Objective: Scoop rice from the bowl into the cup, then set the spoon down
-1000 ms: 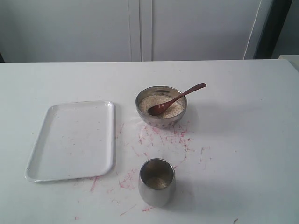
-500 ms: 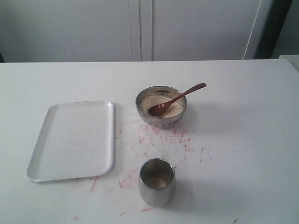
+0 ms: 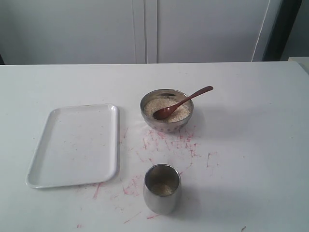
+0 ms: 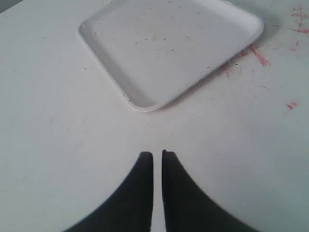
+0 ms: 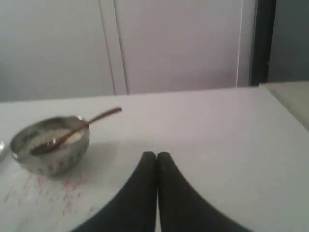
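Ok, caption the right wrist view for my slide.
Shut right gripper facing steel bowl, wooden spoon resting in its rice.

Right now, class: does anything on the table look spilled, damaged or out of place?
Only the red marks: scratchy streaks staining the table between bowl and cup. Nothing looks spilled, and the spoon leans in the bowl.

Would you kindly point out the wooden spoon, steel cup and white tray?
dark wooden spoon (image 3: 186,101): exterior view, mid-handle.
small steel cup (image 3: 161,200): exterior view, outer wall.
white rectangular tray (image 3: 72,145): exterior view, bare floor.
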Controlling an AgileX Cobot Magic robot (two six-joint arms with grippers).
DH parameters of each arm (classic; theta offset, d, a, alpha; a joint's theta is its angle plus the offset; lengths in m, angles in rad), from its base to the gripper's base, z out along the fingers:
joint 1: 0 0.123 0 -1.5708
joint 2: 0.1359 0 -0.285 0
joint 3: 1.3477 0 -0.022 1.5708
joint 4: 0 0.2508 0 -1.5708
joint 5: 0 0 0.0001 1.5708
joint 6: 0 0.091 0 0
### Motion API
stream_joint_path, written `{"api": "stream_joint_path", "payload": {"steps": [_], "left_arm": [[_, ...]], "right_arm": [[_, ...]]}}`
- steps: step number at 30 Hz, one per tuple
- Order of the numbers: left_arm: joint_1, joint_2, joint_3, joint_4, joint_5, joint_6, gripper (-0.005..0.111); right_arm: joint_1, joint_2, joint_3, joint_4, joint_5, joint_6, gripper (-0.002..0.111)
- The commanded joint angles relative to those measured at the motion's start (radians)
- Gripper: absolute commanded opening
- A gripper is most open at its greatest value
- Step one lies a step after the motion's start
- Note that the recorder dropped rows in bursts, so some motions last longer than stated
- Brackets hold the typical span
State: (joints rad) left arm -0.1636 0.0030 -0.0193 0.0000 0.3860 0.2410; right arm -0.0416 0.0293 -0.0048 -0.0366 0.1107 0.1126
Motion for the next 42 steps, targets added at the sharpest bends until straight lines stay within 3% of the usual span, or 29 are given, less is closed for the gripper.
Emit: {"api": "stream_joint_path", "payload": {"steps": [1, 8, 17, 25, 35, 42], "left_arm": [[-0.002, -0.003, 0.009, 0.0, 0.033, -0.006, 0.014], [-0.002, -0.003, 0.009, 0.0, 0.033, -0.006, 0.014], [-0.002, -0.003, 0.009, 0.0, 0.033, -0.006, 0.014], [-0.002, -0.003, 0.009, 0.0, 0.033, -0.006, 0.014], [-0.002, -0.003, 0.009, 0.0, 0.033, -0.006, 0.014], [-0.002, -0.003, 0.009, 0.0, 0.033, -0.006, 0.014]], "right_arm": [[-0.008, -0.004, 0.005, -0.004, -0.229, -0.003, 0.0], [0.004, -0.004, 0.005, -0.004, -0.411, 0.011, 0.0], [0.023, -0.004, 0.005, -0.009, -0.463, 0.627, 0.0], [0.023, -0.004, 0.005, -0.023, -0.527, 0.88, 0.0], [0.08, -0.004, 0.005, -0.039, -0.596, 0.923, 0.0], [0.084, -0.004, -0.042, -0.331, -0.761, 0.956, 0.0]]}}
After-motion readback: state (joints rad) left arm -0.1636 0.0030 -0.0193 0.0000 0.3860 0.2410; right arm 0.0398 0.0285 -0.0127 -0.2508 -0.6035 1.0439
